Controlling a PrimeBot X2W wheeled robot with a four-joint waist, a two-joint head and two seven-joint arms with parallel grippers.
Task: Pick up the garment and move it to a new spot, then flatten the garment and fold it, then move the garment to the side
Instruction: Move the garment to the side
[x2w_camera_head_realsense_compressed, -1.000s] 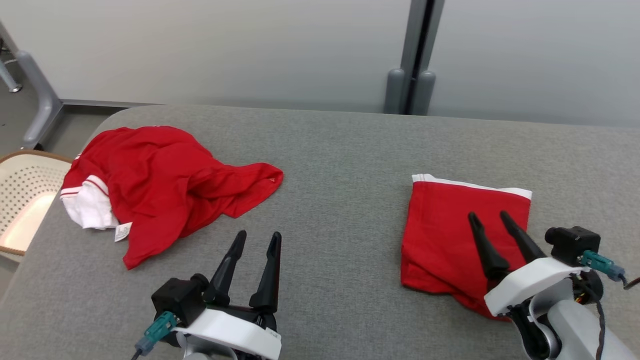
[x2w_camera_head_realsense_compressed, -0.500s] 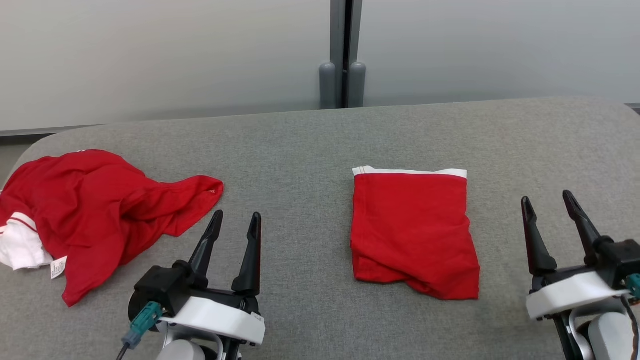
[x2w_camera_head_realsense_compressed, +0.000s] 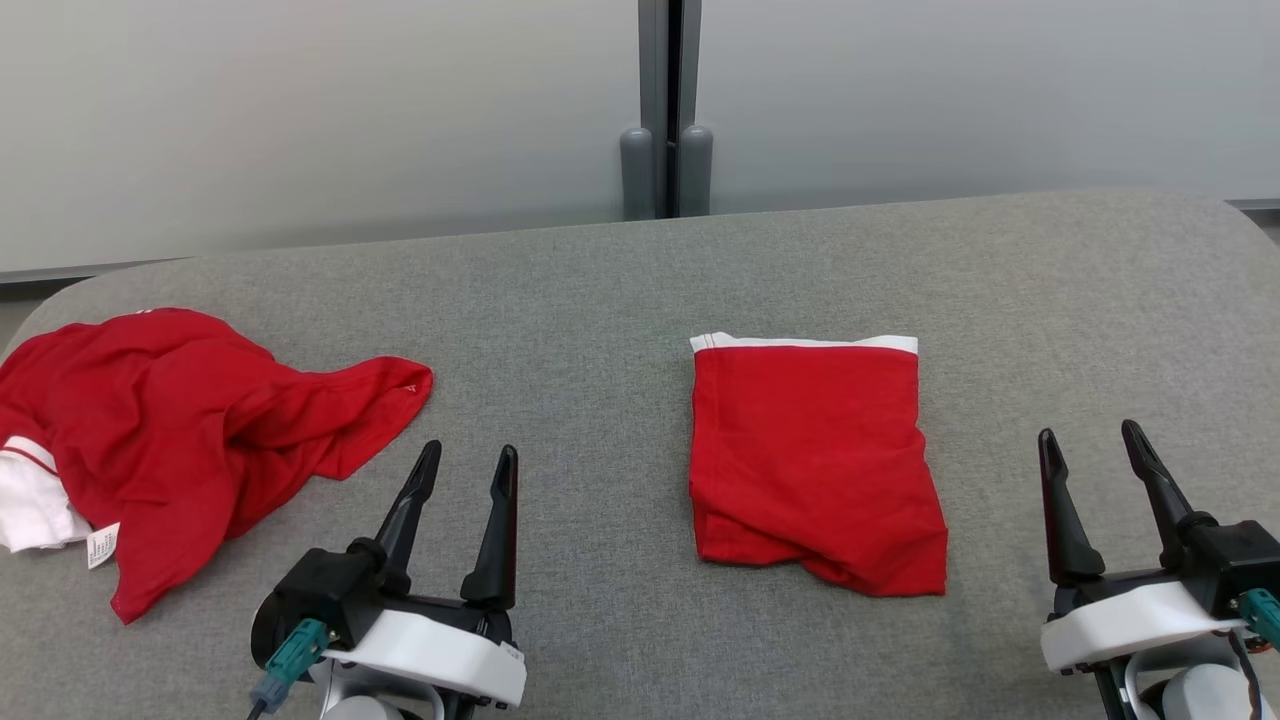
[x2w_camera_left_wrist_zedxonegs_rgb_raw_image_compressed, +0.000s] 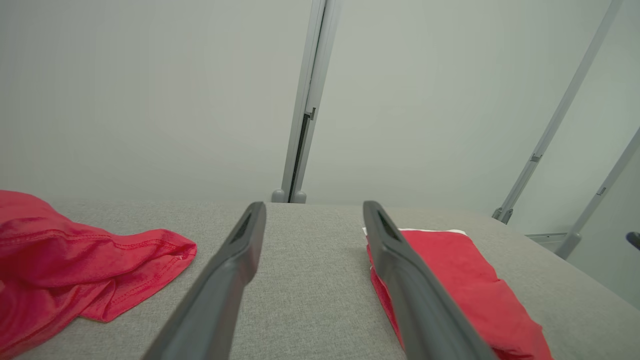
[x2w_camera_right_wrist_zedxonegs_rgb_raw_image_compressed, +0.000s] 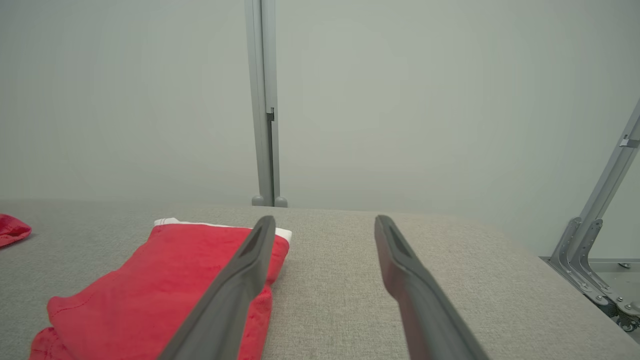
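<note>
While both pairs of jaws stand wide open with nothing between them, the folded garment (x2w_camera_head_realsense_compressed: 815, 460) lies flat on the grey tabletop (x2w_camera_head_realsense_compressed: 600, 290), touched by neither arm. The left jaws hover to the left of the folded garment and nearer the robot. The right jaws hover to its right, well apart from its edge, and bare surface separates each pair from it.

Well to the left of the folded garment sprawls a crumpled garment (x2w_camera_head_realsense_compressed: 190, 430), also red. It is bunched in soft ridges, and one pointed flap reaches toward the folded garment without meeting it. At the end farthest from the folded garment a white panel (x2w_camera_head_realsense_compressed: 30, 505) shows, and a small white label (x2w_camera_head_realsense_compressed: 102, 545) sticks out. Beyond the folded garment, past the tabletop's far edge, a slim grey post (x2w_camera_head_realsense_compressed: 665, 100) with two rounded feet rises between pale matte wall panels (x2w_camera_head_realsense_compressed: 1000, 90).

The folded garment is a rough rectangle of thin red knit with a white band along its far edge. Its near right corner sags in a rumpled lump. The tabletop has a coarse grey weave and rounded corners. The fingers (x2w_camera_head_realsense_compressed: 497, 540) are long, dark and tapered, set in white housings (x2w_camera_head_realsense_compressed: 430, 655).
</note>
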